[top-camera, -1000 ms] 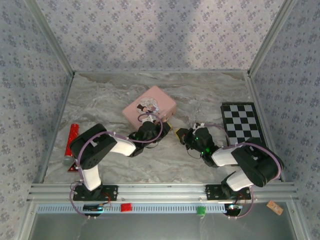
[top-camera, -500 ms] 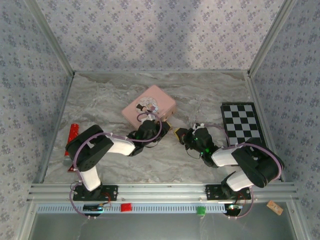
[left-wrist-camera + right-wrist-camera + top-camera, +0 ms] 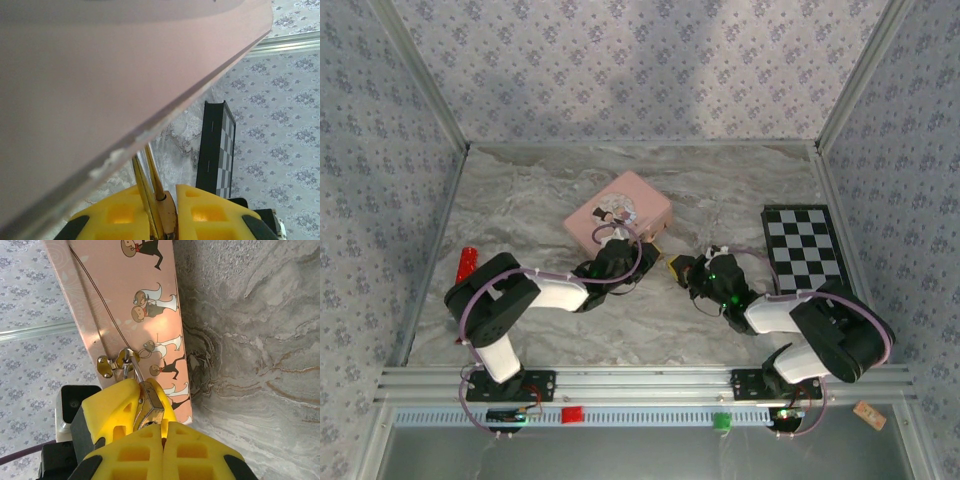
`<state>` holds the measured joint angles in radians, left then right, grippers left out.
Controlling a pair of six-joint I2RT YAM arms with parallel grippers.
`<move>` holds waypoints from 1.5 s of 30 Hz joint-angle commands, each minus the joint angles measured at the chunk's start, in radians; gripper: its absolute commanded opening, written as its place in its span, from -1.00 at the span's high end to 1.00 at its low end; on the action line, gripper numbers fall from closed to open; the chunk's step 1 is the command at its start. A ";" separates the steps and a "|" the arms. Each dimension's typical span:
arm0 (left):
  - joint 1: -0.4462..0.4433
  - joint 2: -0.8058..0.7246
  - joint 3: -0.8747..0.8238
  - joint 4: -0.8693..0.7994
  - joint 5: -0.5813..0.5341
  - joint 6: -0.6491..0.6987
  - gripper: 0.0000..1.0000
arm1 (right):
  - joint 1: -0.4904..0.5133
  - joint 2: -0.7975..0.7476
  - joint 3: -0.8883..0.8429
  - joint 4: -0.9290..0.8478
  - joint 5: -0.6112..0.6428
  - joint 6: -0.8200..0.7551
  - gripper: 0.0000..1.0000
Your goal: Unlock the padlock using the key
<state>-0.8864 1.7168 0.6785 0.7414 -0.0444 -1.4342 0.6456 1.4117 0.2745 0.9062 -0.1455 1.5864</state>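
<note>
Clamping the padlock (image 3: 148, 409) at lower centre, hooked onto the pink tin (image 3: 125, 300), is our left end effector; our right end effector (image 3: 156, 421) pinches the key (image 3: 150, 182), blade pointing up-frame.

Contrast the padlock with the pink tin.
The padlock is tiny, the pink tin far larger. The padlock is plain brass with a silvery shackle; the tin is pink with cartoon figures. The padlock is pinched in the left end effector; the tin rests on the table. They are joined: the shackle appears hooked through the tin's clasp.
</note>
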 commanded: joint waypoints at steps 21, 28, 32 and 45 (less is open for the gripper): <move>-0.054 -0.005 0.068 0.054 0.126 -0.004 1.00 | 0.072 -0.051 0.099 0.049 0.029 -0.011 1.00; -0.053 0.003 0.069 0.034 0.124 -0.002 1.00 | 0.082 -0.048 0.094 0.060 0.036 -0.004 1.00; -0.053 0.003 0.063 0.036 0.115 0.001 1.00 | 0.075 -0.076 0.088 0.022 0.049 -0.022 1.00; -0.090 -0.080 0.064 -0.074 -0.082 0.011 1.00 | 0.072 -0.233 0.083 -0.285 0.179 -0.068 1.00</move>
<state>-0.9413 1.6947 0.6933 0.6765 -0.1020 -1.4303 0.7136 1.1999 0.3008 0.5781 -0.0074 1.5333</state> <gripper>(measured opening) 0.146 0.048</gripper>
